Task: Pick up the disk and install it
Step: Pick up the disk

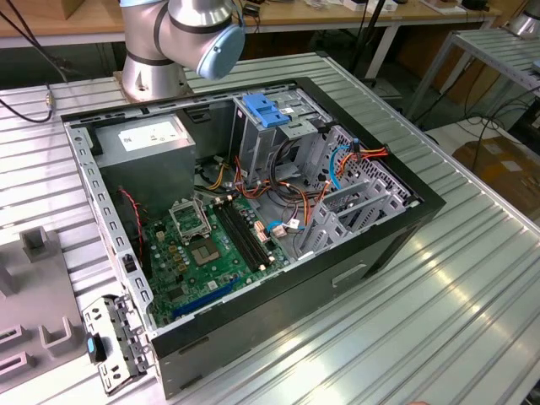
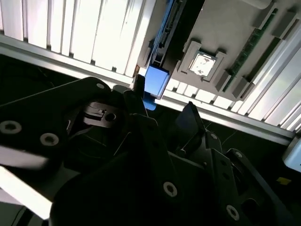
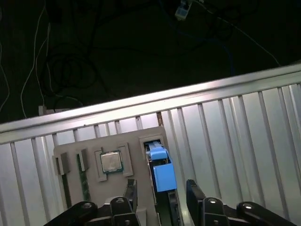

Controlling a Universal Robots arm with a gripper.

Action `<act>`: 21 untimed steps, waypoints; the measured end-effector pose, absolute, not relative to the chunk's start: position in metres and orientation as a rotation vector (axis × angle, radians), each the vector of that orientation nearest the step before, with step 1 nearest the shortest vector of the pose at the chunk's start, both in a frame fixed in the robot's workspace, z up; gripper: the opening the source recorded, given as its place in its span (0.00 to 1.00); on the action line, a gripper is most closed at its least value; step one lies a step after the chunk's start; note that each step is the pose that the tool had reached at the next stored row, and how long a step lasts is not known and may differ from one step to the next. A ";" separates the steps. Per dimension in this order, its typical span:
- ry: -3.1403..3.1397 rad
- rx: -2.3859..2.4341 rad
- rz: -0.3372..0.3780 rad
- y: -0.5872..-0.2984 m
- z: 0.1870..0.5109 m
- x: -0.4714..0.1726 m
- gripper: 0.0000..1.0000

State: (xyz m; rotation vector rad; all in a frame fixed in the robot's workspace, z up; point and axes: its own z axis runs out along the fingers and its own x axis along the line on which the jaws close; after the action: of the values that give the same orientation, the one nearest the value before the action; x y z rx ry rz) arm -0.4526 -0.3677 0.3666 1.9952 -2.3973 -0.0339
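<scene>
The exterior view is showing a ribbed metal worktop (image 1: 439, 321) carrying an open computer case (image 1: 278, 295). Its green motherboard (image 1: 202, 253) is lying nearer, and a grey power-supply box (image 1: 148, 152) and a blue ribbed bracket (image 1: 266, 110) are sitting further back. At the exterior view's left a grey fixture tray (image 1: 34, 287) is resting on the same surface, and behind the case the arm (image 1: 194, 29) is rising from its base, with wooden benches and trailing cables beyond. In the first wrist view the tray (image 3: 89, 143) is lying close to the worktop's bright edge rail (image 3: 141, 106), past which a dark floor (image 3: 117, 42) strewn with cables is opening out. The ribbed surface beside the tray is lying bare. The tray is holding a processor chip (image 3: 111, 162) and a memory stick (image 3: 85, 183) in their own recesses. The disk (image 3: 162, 176) is standing on edge in its slot just beside the chip, its blue end facing up. The black fingers (image 3: 195, 197) are hanging spread wide, one on each side of the disk, with a gap showing on both sides, gripping nothing. The second wrist view is showing the same straddle: fingers (image 2: 190, 120) apart, the disk (image 2: 155, 81) between them.
</scene>
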 end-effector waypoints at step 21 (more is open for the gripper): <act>-2.269 2.168 -0.001 -0.368 0.338 -0.459 0.54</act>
State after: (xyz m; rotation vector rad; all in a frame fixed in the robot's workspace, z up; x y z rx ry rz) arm -0.4593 -0.3676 0.3381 2.1684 -2.2694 -0.0010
